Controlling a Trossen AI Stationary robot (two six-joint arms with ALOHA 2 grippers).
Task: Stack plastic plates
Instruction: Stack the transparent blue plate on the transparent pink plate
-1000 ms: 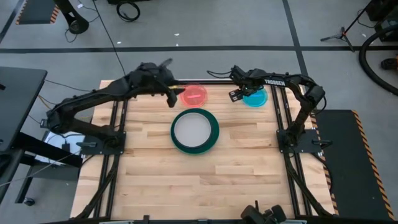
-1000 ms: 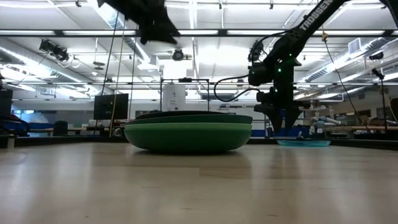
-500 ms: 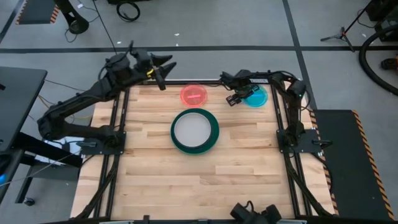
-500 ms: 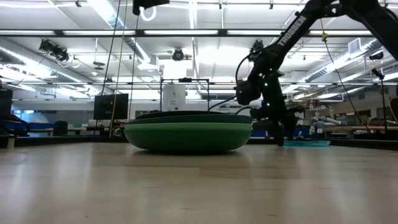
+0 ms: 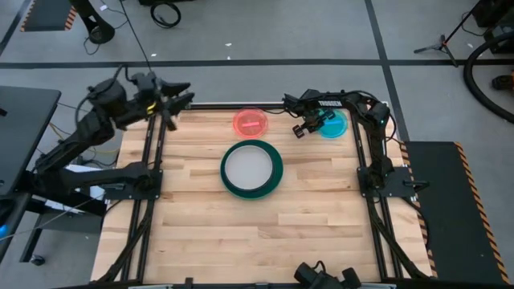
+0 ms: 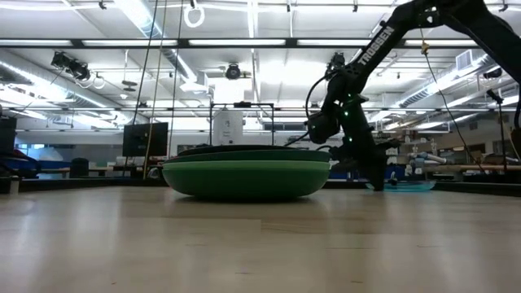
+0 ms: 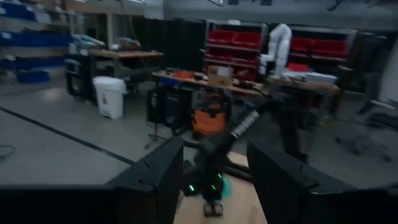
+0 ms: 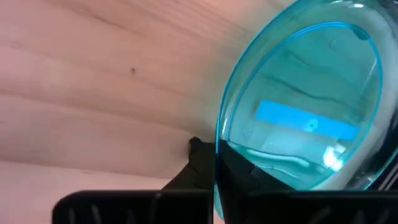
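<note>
A small translucent blue plate [image 5: 332,125] lies at the table's far right, and my right gripper [image 5: 304,128] is shut on its left rim. A small red plate [image 5: 250,122] lies flat at the far middle. In the table's middle stands a stack of large green plates [image 5: 274,173] with a pale grey plate [image 5: 250,167] on top. The stack also shows in the low view [image 6: 244,175]. My left gripper [image 5: 178,103] hangs open and holds nothing, off the table's far left corner. My right gripper pinches the blue plate's rim [image 8: 219,144] on the side toward the table's left, one finger [image 8: 198,163] outside the rim and the other [image 8: 249,177] over the inside. The fingers slant down from the left. In the low view the plate [image 6: 407,185] still lies on the table.
Black frame rails [image 5: 152,152] run along the table's left and right sides, with the arm bases on them. Bare wood [image 5: 257,233] fills the near half of the table. The floor beyond holds cables and stands.
My left gripper has drawn back from beside the red plate, up and out past the table's far left corner. My right gripper has tipped and come down onto the blue plate's left rim and has shut on it.
</note>
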